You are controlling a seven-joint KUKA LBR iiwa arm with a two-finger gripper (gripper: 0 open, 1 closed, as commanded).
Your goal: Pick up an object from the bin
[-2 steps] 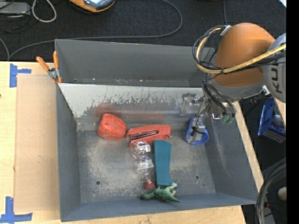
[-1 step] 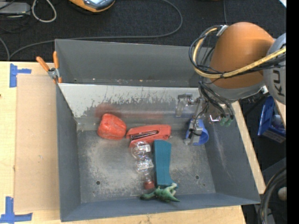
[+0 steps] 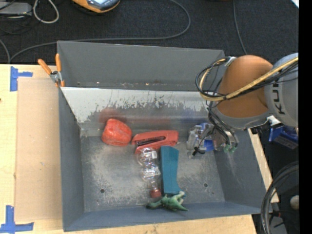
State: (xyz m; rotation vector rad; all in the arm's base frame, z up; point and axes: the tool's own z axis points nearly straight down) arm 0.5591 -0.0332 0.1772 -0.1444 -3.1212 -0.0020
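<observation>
- gripper [image 3: 212, 143] hovering right of teal block [image 3: 169, 169]; spread or pinching, can't tell
- advising: shifting toward it, straddling block's narrow width b4 descending

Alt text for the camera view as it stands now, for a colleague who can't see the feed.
The gripper hangs low over the right side of the grey bin, just right of a flat red tool. Further left lies a red rounded lump. Toward the front wall lie a clear plastic piece, a teal block and a green toy lizard.
</observation>
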